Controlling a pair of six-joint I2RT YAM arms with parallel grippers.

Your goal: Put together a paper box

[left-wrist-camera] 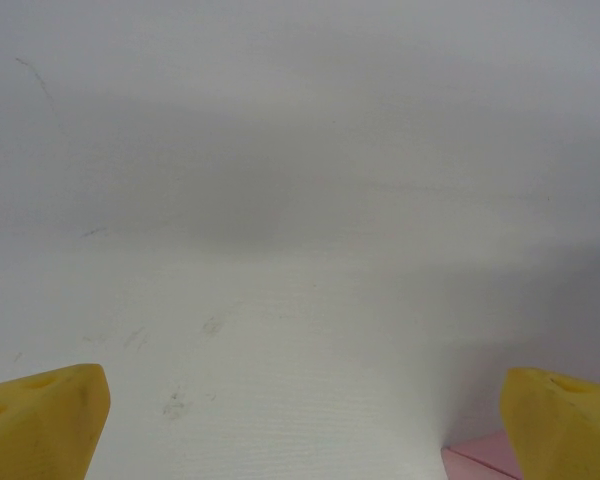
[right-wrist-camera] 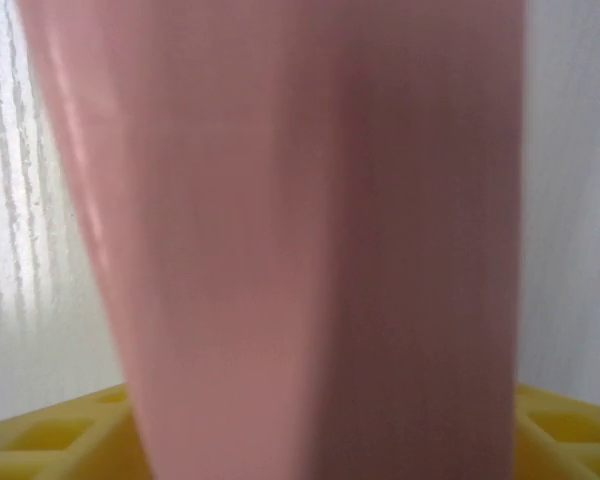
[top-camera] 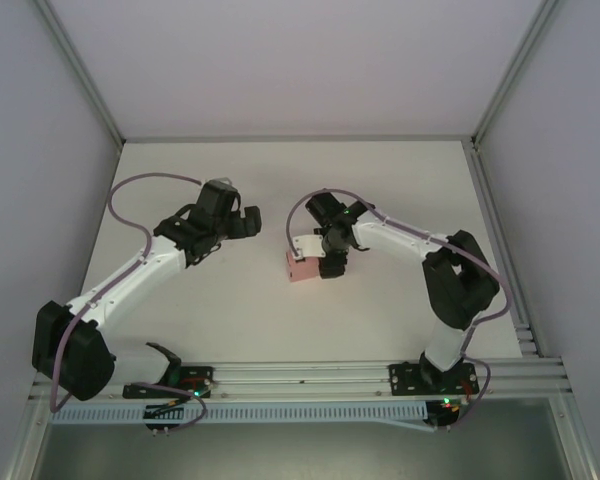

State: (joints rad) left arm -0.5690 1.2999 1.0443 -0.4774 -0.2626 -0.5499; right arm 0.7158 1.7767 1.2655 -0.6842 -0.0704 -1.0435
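The pink paper box stands folded up on the white table near the middle. My right gripper is at its right side and is closing on it. In the right wrist view the box's pink wall is blurred and very close, between the yellow fingertips. My left gripper hovers to the box's left, apart from it, and is open. In the left wrist view its yellow fingertips stand wide apart with a pink box corner at the lower right.
Grey walls enclose the table on the left, back and right. An aluminium rail with both arm bases runs along the near edge. A rail also lines the right side.
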